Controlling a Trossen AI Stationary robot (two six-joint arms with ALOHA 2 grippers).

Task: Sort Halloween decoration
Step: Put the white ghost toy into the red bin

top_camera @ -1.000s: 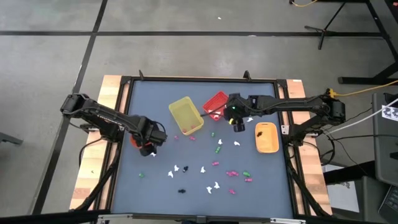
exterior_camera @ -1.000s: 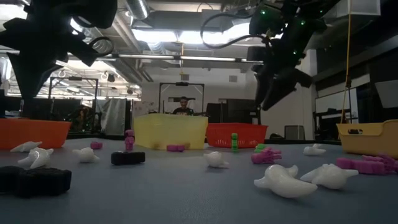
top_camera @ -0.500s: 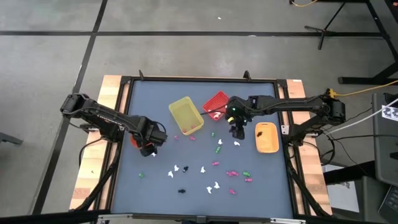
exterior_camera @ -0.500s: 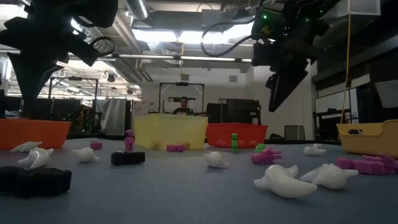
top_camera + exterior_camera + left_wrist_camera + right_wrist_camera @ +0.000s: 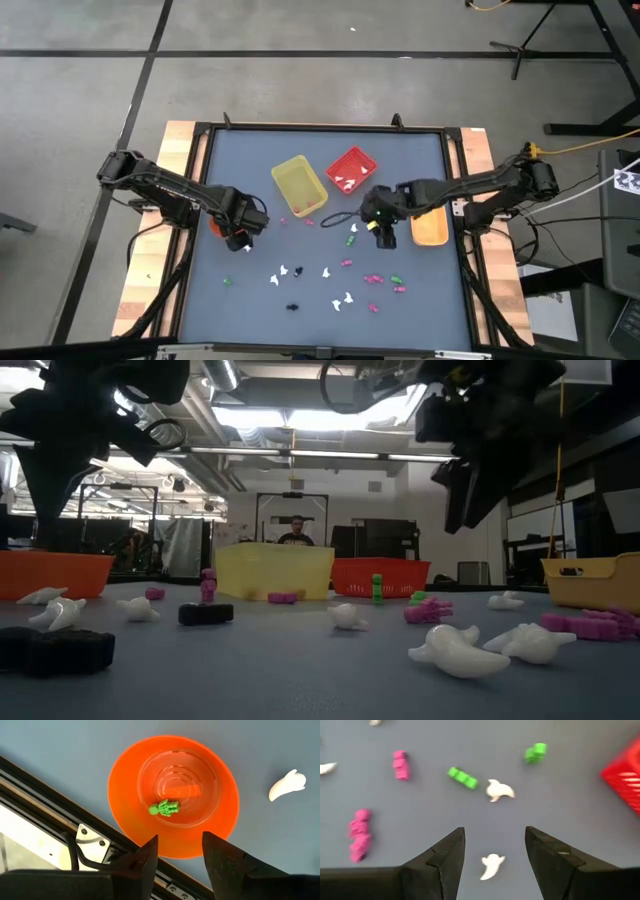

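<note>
Jaws wide apart and empty on the right gripper, which hangs over the middle of the surface with a white ghost trinket lying right between its fingers. Just past it sits a second white ghost, with a green piece beside it, another green one further on, and pink pieces off to the side. The red bin, with white pieces inside, stands close by, next to the yellow bin.

Over at the surface's left edge, the left gripper also stands open with nothing in it, poised above the orange bowl, where one green trinket lies at the bottom.

These trinkets look like hard moulded plastic: featherweight, stiff, likely slick and prone to skating or flipping if nudged off-centre. That nearest ghost would best be pinched across its narrow body, fingers landing squarely on either flank; the tapered tail offers little purchase. More white, pink, green and black pieces lie scattered across the near half of the surface, some close together, but there is room around that nearest ghost to come down cleanly.
</note>
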